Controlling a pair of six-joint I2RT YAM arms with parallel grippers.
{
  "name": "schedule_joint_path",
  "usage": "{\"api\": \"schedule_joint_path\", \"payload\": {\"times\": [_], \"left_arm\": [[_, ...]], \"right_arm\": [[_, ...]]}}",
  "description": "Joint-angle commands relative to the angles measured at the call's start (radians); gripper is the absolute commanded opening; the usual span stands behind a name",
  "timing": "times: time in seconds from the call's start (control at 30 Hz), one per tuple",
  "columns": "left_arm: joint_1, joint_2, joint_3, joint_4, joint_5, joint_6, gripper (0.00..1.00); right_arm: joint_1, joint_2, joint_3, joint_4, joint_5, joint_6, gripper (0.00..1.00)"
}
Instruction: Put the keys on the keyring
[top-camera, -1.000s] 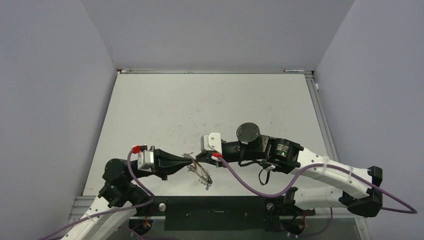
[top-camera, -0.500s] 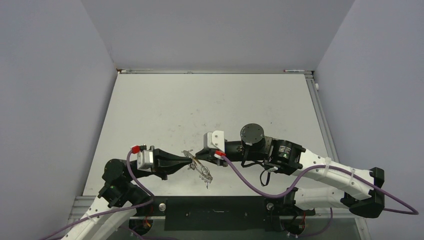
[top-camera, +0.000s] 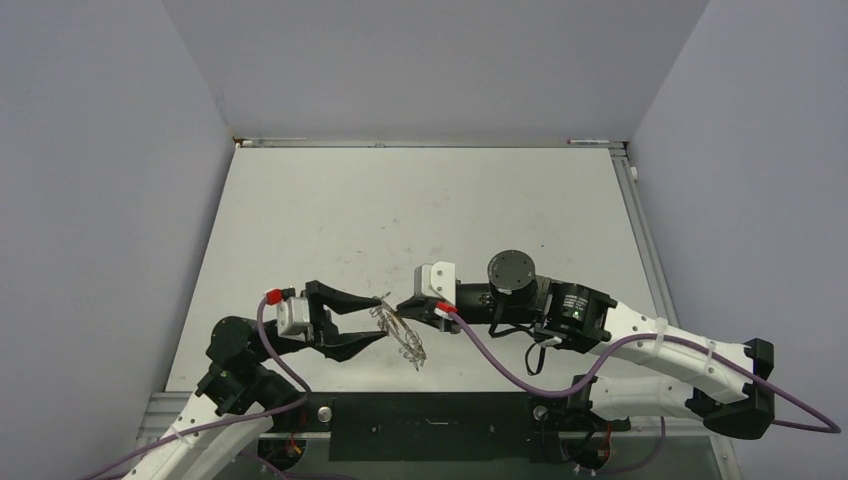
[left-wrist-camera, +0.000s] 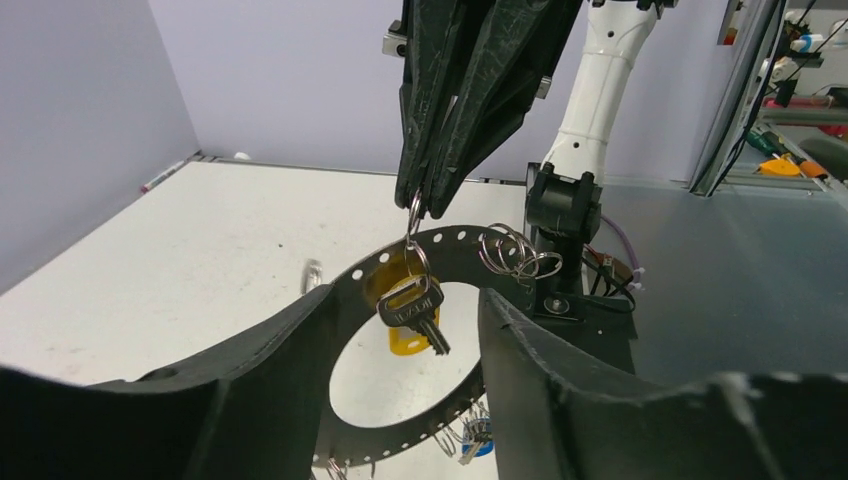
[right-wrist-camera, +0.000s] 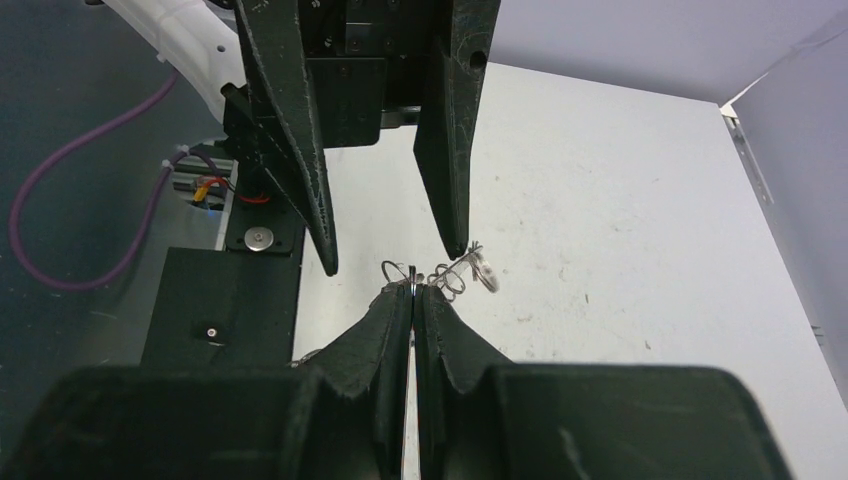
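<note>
Keys dangle off the keyring (top-camera: 381, 312) pinched tight in the right gripper (right-wrist-camera: 413, 288), left gripper (top-camera: 385, 318) spread wide open around them.

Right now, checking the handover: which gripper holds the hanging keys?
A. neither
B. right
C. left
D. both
B: the right gripper is shut on the wire that the keys hang from, while the left gripper stands open around them.
</note>
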Motion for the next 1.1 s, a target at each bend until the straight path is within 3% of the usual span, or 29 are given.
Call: {"api": "schedule_joint_path", "payload": {"times": [0.0,0.8,0.93,1.07], "left_arm": [[0.002,-0.009,0.021,-0.019,-0.032,0.013,0.56],[0.005,0.022,0.021,-0.045,-0.065,0.041,0.58],[0.005,0.021,0.021,-0.045,-0.062,0.040,0.52],[0.005,0.022,0.021,-0.043,-0.058,0.040,0.35]], "right_arm": [[0.007,-0.051,-0.008,0.103,0.039,0.004,0.05],[0.006,-0.015,-0.015,0.256,0.015,0.026,0.05],[0.006,-0.003,-0.020,0.275,0.002,0.036,0.05],[0.006,0.004,-0.028,0.318,-0.001,0.049,0.05]]}}
